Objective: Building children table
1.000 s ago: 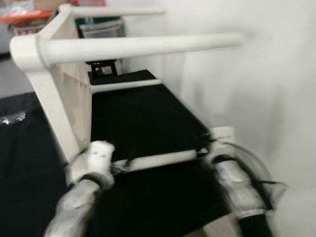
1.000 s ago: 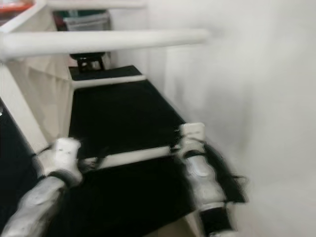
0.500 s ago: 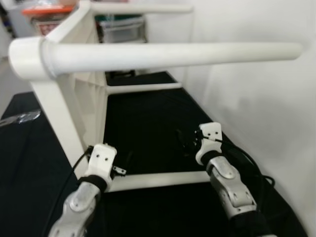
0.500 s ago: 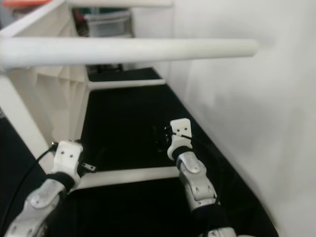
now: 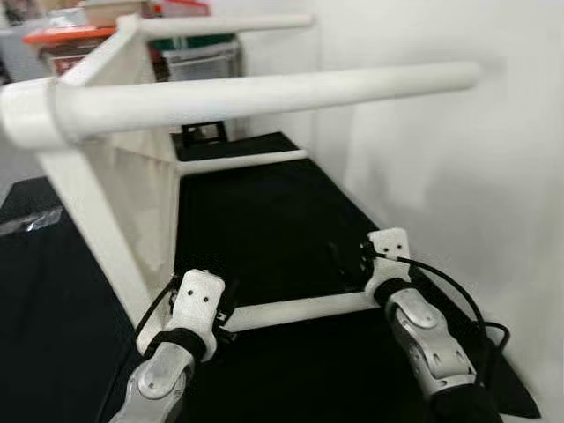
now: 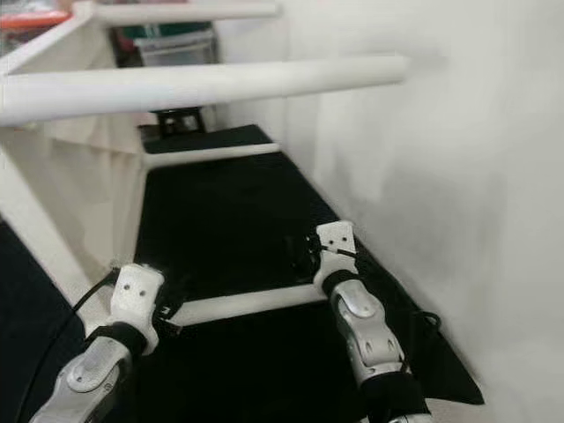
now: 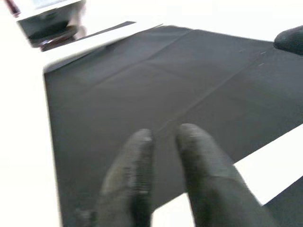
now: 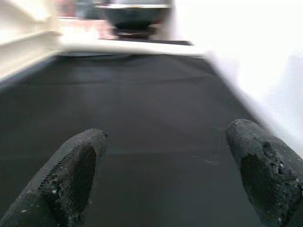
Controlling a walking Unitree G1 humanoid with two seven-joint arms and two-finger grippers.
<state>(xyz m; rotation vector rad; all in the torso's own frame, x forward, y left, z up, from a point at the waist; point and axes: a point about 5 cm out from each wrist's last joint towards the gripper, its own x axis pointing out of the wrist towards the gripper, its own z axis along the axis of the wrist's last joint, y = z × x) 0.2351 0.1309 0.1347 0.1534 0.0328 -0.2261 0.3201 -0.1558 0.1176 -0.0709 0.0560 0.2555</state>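
The white table (image 5: 132, 176) lies on its side; its lower leg (image 5: 300, 308) is just before the nearly closed left gripper (image 7: 163, 137) and behind the wide-open, empty right gripper (image 8: 165, 156)

Black cloth (image 5: 264, 220) covers worktable, runs near to far along white wall (image 5: 458, 176) on right. Far left: orange-lidded bin (image 5: 66, 37). Far centre: clear storage box (image 5: 198, 62), dark small stand (image 5: 201, 134) on floor beneath it. Crumpled clear plastic (image 5: 22, 222) on cloth, left.
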